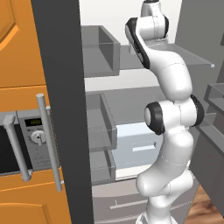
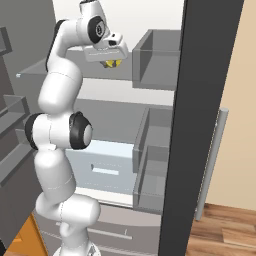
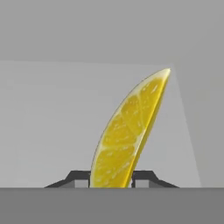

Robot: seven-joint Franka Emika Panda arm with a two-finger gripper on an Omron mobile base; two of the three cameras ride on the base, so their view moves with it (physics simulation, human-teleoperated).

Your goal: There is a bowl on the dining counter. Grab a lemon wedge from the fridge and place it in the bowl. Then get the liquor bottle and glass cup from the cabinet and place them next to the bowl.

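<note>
One lemon wedge (image 3: 127, 135) sits between the two dark fingertips (image 3: 78, 178) of the pincer (image 3: 111, 179) in the hand view. The pincer is clamped on the lemon wedge, with one tip on each side of it. The wedge stands up tall and leans a little to the right. Its yellow flesh faces the camera and its pointed end is at the top. Behind it is a flat pale grey shelf (image 3: 48, 122).

The right base view shows the white arm (image 2: 60, 130) reaching up and into the open fridge (image 2: 125, 95). The hand is high up, over the top shelf (image 2: 35, 70). A small bit of yellow shows just under the hand, and that is the lemon wedge (image 2: 111, 63). It is held above the shelf, near a grey bin (image 2: 157, 57) on the right side of the fridge.

Lower down in the fridge there is a pale blue drawer (image 2: 102, 165). The dark fridge door (image 2: 202, 125) stands open on the right, with a long grey handle (image 2: 212, 160) on it.

In the left base view the arm (image 1: 170, 122) goes up in front of the fridge shelves. The other dark fridge door (image 1: 61, 109) stands on the left. Beside it are orange cabinets (image 1: 19, 43) and a microwave (image 1: 22, 142).
</note>
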